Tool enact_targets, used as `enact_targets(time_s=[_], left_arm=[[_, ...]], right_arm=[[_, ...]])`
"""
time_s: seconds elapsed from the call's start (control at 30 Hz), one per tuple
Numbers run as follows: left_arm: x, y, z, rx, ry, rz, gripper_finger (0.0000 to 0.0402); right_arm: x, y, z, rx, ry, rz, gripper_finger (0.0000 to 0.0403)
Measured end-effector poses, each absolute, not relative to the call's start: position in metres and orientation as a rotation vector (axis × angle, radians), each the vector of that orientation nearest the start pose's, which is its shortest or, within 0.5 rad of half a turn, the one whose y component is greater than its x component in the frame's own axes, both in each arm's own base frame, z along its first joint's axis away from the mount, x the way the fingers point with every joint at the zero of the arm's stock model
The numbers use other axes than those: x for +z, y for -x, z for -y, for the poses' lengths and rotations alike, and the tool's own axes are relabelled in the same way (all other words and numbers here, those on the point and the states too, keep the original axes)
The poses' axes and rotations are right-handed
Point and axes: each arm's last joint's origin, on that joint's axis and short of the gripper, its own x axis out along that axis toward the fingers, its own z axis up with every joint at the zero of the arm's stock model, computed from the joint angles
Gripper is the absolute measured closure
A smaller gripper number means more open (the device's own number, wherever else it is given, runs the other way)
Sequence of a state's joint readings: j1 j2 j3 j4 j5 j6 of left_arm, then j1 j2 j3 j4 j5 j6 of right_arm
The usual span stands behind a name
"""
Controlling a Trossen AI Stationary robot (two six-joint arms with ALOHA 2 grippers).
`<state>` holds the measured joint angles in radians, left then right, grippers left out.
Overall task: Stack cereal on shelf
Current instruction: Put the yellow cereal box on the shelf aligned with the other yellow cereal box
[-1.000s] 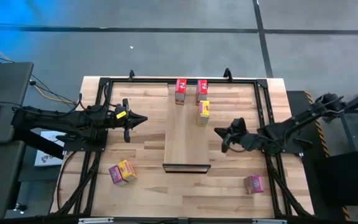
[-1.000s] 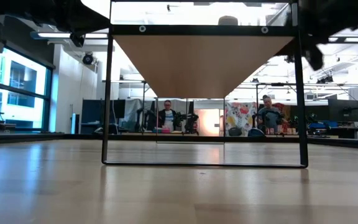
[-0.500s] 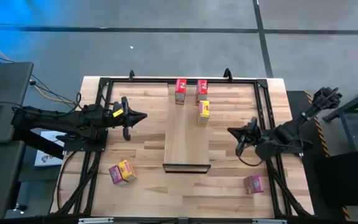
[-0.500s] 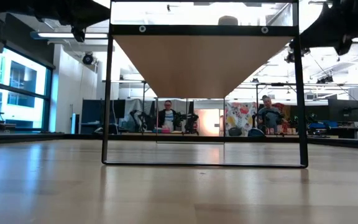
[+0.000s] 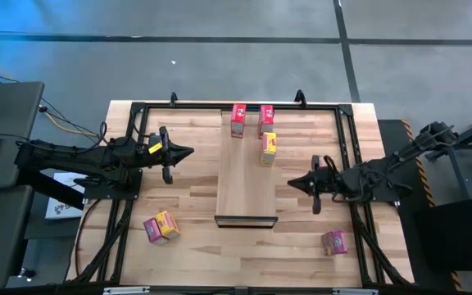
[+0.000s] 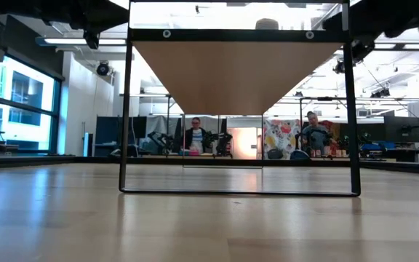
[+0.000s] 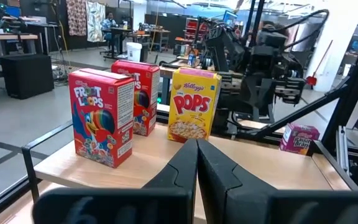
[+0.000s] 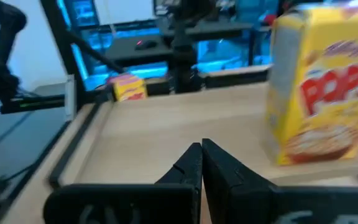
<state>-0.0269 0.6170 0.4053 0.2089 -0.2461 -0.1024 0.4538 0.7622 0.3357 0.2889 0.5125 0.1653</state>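
**Both arms poised over the surface, grippers closed and empty**

The left arm reaches in level from its side, its gripper [image 5: 188,153] pressed fully together, holding nothing, hovering over the surface [image 5: 187,205] just beside the shelf [image 5: 246,192]. The right arm stretches in from the opposite side, bent at the wrist, its gripper [image 5: 292,183] also pinched tight and empty, just off the shelf's other long edge.

Ahead of the left gripper, three boxes stand upright at the shelf's far end. The nearest red box [image 7: 101,117] reads "Froot Loops". A second red box [image 7: 138,95] stands just behind it. The yellow box [image 7: 194,104] reads "Kellogg's Pops" and stands closest to the right gripper, a little ahead of it.

Behind the left gripper, nearer the surface's front edge, a pink box [image 5: 151,229] and another yellow box [image 5: 167,224] sit touching each other. Behind the right gripper, a second pink box [image 5: 333,242] stands alone; its print reads "Raisin Bran".
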Motion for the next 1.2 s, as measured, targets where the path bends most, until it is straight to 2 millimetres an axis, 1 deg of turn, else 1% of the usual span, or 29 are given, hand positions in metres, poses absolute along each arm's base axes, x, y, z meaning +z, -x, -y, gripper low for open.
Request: enact_targets(time_s=[0.13, 0.27, 0.37, 0.43, 0.5, 0.73, 0.83, 0.93, 1.03, 1.13, 1.2], left_arm=[[0.264, -0.153, -0.003, 0.224, 0.101, 0.015, 0.0398], [0.265, -0.153, -0.003, 0.212, 0.103, 0.029, 0.0396], [0.267, -0.154, -0.001, 0.138, 0.105, 0.047, 0.0375], [0.267, -0.155, 0.001, 0.091, 0.102, 0.049, 0.0350], [0.269, -0.157, 0.002, 0.066, 0.083, 0.069, 0.0317], [0.271, -0.169, 0.002, 0.058, 0.074, 0.131, 0.0185], [0.270, -0.175, 0.003, 0.035, 0.068, 0.132, 0.0139], [0.273, -0.182, 0.006, -0.046, 0.052, 0.091, 0.0115], [0.283, -0.188, 0.013, -0.149, 0.085, 0.003, 0.0110], [0.296, -0.192, 0.027, -0.200, 0.096, -0.168, 0.0111], [0.298, -0.193, 0.040, -0.211, 0.081, -0.315, 0.0112]], right_arm=[[0.226, -0.153, -0.050, -0.142, -0.087, -0.079, 0.0403], [0.228, -0.143, -0.045, -0.154, -0.120, -0.030, 0.0403], [0.228, -0.138, -0.043, -0.149, -0.143, -0.004, 0.0403], [0.228, -0.135, -0.042, -0.149, -0.149, 0.006, 0.0403], [0.230, -0.134, -0.041, -0.161, -0.158, 0.024, 0.0403], [0.234, -0.133, -0.038, -0.229, -0.176, 0.065, 0.0403], [0.234, -0.133, -0.038, -0.230, -0.178, 0.069, 0.0403], [0.235, -0.133, -0.038, -0.229, -0.182, 0.076, 0.0403], [0.235, -0.133, -0.038, -0.229, -0.182, 0.076, 0.0403], [0.234, -0.133, -0.038, -0.230, -0.182, 0.069, 0.0403], [0.234, -0.133, -0.038, -0.230, -0.180, 0.065, 0.0403]])
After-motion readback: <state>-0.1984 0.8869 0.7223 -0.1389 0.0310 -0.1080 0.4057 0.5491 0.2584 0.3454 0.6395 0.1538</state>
